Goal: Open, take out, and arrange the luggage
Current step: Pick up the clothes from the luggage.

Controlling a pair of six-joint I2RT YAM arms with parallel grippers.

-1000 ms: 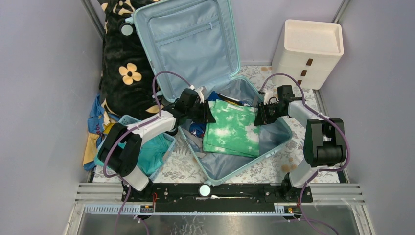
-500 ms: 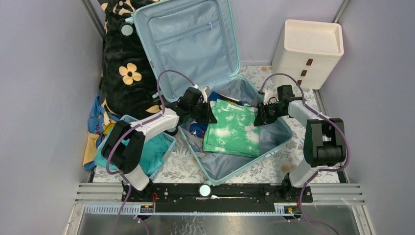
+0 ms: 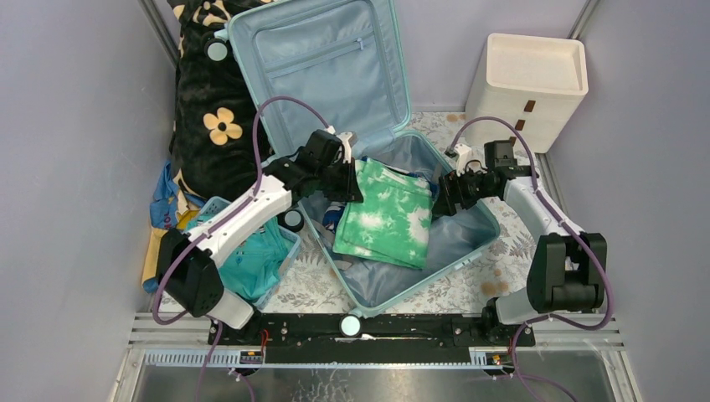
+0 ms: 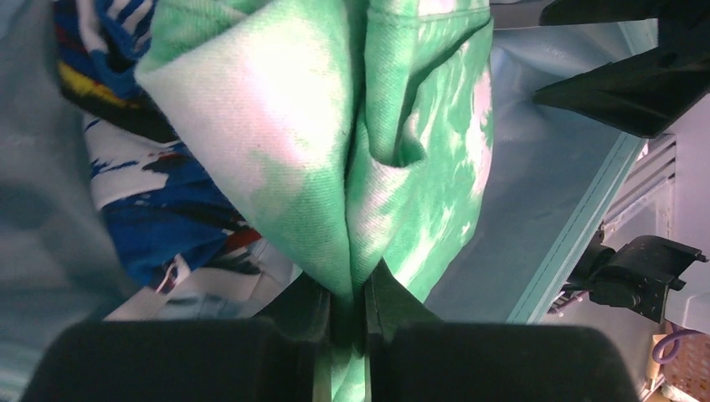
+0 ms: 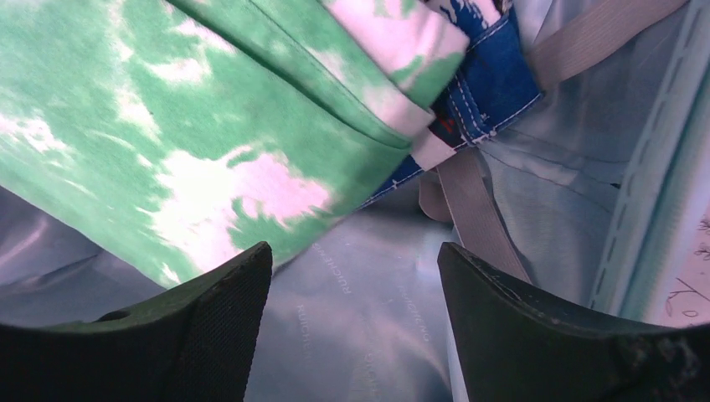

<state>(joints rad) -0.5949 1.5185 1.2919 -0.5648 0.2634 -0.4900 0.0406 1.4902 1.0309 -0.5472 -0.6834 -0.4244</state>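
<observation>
Inside luggage (image 3: 326, 75): left end effector (image 4: 350, 293) pinches green cloth (image 3: 389, 213); right end effector (image 5: 352, 276) wide, empty.

Soft, even light from overhead fills the top view. It is sharp throughout, with only faint shadows under my arms (image 3: 251, 209). In my left wrist view the cloth (image 4: 276, 109) glares nearly white in patches, and my left fingers (image 4: 402, 316) sit as a black, blurred mass at the bottom edge. My right fingers (image 5: 209, 327) are dark yet crisply textured; the lining (image 5: 360, 335) looks dim, slightly soft.
</observation>
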